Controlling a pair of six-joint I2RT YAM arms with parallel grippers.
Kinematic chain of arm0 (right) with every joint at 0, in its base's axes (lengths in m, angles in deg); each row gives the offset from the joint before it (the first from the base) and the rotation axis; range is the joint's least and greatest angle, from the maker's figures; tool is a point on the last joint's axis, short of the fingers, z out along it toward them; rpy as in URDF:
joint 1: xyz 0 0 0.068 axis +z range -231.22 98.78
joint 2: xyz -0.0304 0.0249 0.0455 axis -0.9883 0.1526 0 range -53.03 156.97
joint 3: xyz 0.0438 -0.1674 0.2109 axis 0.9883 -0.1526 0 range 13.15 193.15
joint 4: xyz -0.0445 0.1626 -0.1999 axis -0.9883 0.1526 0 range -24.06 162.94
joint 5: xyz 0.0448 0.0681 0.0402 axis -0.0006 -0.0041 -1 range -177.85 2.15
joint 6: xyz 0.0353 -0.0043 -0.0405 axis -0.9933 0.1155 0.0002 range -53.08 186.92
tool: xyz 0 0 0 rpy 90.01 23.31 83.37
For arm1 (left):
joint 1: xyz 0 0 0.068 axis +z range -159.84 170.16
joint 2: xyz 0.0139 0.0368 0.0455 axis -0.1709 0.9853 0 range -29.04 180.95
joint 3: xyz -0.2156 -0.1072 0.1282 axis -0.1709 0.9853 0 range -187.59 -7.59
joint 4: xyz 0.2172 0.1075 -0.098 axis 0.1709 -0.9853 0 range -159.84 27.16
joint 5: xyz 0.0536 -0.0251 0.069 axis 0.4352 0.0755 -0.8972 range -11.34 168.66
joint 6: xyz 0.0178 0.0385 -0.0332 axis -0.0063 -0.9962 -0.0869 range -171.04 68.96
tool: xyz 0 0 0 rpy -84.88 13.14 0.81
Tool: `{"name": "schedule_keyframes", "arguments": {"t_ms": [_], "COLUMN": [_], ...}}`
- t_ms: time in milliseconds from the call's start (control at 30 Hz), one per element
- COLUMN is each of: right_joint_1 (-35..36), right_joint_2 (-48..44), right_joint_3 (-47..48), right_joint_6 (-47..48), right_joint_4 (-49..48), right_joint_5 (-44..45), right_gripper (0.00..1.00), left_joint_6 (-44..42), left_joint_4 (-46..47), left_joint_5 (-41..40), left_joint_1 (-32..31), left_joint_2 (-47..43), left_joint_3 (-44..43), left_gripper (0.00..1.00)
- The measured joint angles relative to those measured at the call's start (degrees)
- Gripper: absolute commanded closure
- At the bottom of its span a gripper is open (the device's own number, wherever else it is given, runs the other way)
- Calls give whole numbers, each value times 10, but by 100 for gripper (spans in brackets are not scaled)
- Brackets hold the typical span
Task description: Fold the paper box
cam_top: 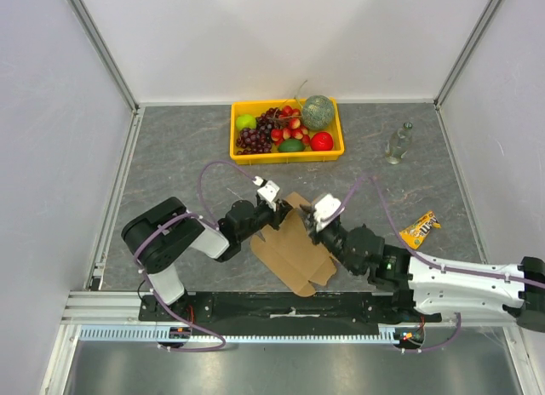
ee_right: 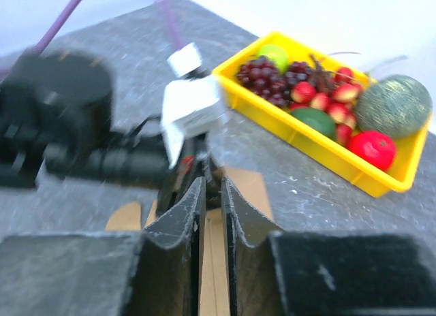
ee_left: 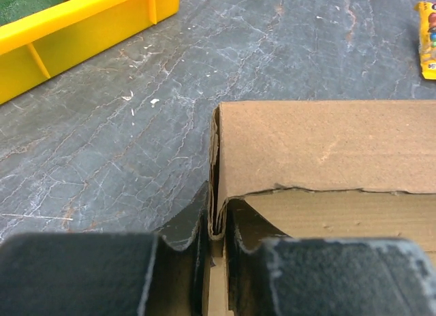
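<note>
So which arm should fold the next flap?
Probably the right. The left fingers pinch a raised wall of the box, steadying it, while the right fingers hover nearby.

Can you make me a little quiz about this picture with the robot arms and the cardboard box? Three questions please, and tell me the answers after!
1. True or false: the yellow plastic crate is empty.
2. What is the left gripper pinching? A: a metal spoon. B: an edge of the plain brown corrugated cardboard box. C: a blue cloth.
3. Fill in the gap: to the right of the crate, a small clear ____ stands on the grey table.

Key
1. False: it holds fruit.
2. B.
3. bottle.
</note>
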Motion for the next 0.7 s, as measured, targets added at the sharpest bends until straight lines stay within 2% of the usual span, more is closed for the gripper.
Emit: {"name": "schedule_keyframes", "arguments": {"t_ms": [167,367,533,700], "right_joint_1": [-120,-237,-289,-297], "right_joint_2": [32,94,151,203], "right_joint_3": [53,55,55,56], "right_joint_6": [-92,-172,-219,-241], "right_joint_4": [21,27,19,11], "right_joint_5": [-18,-108,-186,-246], "right_gripper": [87,93,94,94], "left_joint_6": [-16,-21,-31,-45], "left_joint_4": [20,37,57,71], "left_joint_5": [-11,-14,-31,-58], "left_joint_1": [0,-1,-8,-22], "left_joint_2": [31,66,85,101], "left_joint_3": [-7,-9,-18,-28], "left_gripper": [85,86,86,86]}}
